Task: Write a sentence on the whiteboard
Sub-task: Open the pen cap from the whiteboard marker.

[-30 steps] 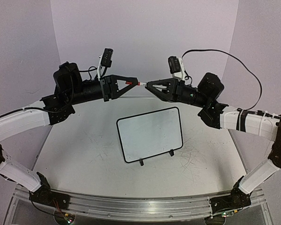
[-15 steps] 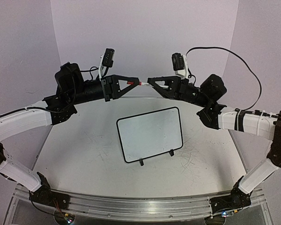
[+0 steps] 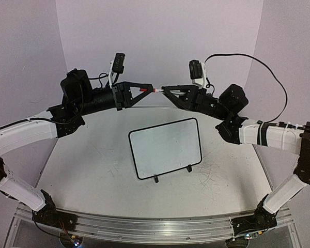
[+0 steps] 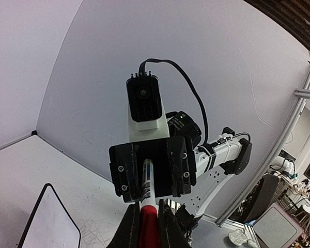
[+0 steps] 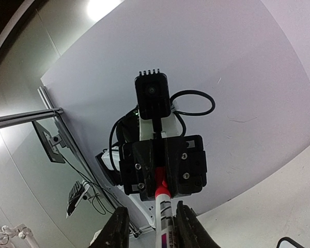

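Note:
The whiteboard [image 3: 165, 147] stands tilted on its black feet in the middle of the table, its face blank; no sentence shows on it. Above it a marker [image 3: 155, 90] hangs level between the two arms. My left gripper [image 3: 150, 89] is shut on the marker's red cap [image 4: 149, 227], and the white barrel [image 4: 146, 181] points away from it. My right gripper [image 3: 163, 89] faces it from the other side. Its jaws stand apart around the barrel [image 5: 164, 214], with a gap on one side. A corner of the board [image 4: 46, 222] shows in the left wrist view.
The table [image 3: 93, 160] is a scuffed white surface with purple walls behind and at both sides. A black cable [image 3: 258, 64] loops over the right arm. An aluminium rail [image 3: 144, 227] runs along the near edge between the arm bases.
My right gripper has risen a little and levelled out at the marker's barrel, and its jaws have shifted. The left arm and the cap have held still.

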Controlling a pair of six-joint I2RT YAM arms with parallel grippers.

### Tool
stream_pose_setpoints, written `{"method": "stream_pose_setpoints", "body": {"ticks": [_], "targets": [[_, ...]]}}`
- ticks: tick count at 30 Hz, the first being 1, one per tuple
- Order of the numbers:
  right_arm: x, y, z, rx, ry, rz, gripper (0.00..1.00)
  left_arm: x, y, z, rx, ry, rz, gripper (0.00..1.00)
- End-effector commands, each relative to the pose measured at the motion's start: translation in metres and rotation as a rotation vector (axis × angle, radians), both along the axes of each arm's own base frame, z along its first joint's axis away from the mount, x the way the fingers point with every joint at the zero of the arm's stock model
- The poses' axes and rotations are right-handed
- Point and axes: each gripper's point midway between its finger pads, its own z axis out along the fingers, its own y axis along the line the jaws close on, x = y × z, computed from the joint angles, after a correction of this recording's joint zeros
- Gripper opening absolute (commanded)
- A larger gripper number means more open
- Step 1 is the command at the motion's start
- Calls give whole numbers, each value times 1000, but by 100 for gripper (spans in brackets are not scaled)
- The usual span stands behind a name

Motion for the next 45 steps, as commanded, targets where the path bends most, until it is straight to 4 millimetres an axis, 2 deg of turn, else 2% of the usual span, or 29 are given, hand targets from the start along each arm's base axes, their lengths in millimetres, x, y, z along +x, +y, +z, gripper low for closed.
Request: {"method": "stream_pose_setpoints", "body": {"ticks": [1,5,8,19,22,27,32,35,38,41,45], "targets": [[2,2,2,11,-29,-23,29,3,1,8,-29,-6,19,0],[4,5,3,4,-31,-26,21,3,-3,4,-21,6,2,0],[4,6,4,5,-34,-23,18,4,-5,2,-16,9,-5,0],[5,9,-1,-15,-36,-11,22,3,-4,1,-14,5,-1,0],[5,8,-1,-13,-38,-22,16,3,-4,-1,-12,6,2,0],[5,8,1,-11,-44,-25,1,3,-3,-3,-9,10,5,0],[5,4,-1,-8,-30,-44,0,2,3,-1,-14,0,26,0],[4,-6,1,0,-37,-75,0,1,10,3,-26,-13,52,0],[9,-26,-1,1,-46,-134,0,3,22,8,-38,-21,83,0],[27,-62,-10,-3,-7,-236,0,10,42,16,-58,-31,135,0],[43,-117,-21,0,15,-401,0,30,77,19,-74,-16,226,0]]}}
